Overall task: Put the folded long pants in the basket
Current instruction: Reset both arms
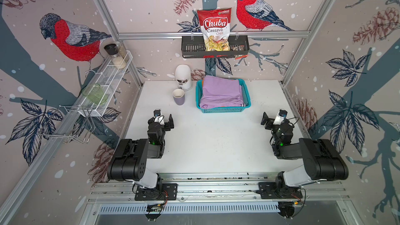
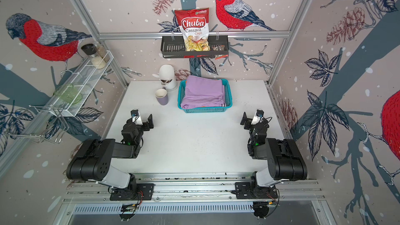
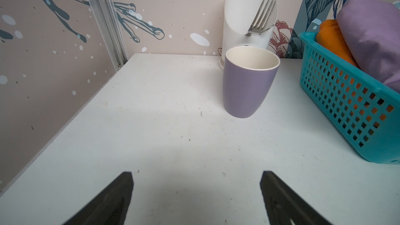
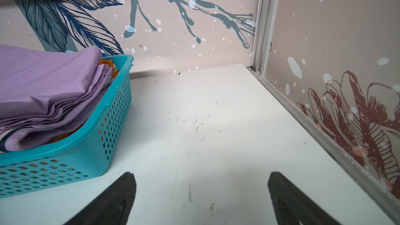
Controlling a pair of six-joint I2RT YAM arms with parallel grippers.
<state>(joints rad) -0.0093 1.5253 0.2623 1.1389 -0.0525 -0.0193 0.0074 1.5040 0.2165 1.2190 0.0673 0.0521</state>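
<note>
White flat table (image 1: 216,143), bearing:
- Turquoise perforated plastic basket (image 1: 223,110): rear centre, nr back wall.
- Lilac folded cloth pants (image 1: 220,93): in basket, top of stack. Orange folded cloth pants (image 3: 331,40) under them.
- Purple round mug (image 1: 178,96): upright, just left of basket.
- White rounded cutlery holder (image 1: 183,76): behind mug, agst back wall, w/ steel fork (image 3: 260,18) inside.

Walls:
- Dark grey slotted metal rack (image 1: 190,48): back wall, above basket. Red-white chips bag (image 1: 214,27) stands in it.
- White wire-mesh tray (image 1: 112,76): left wall. Green glass (image 1: 95,94) at front end, two jars (image 1: 116,57) at rear end.
</note>
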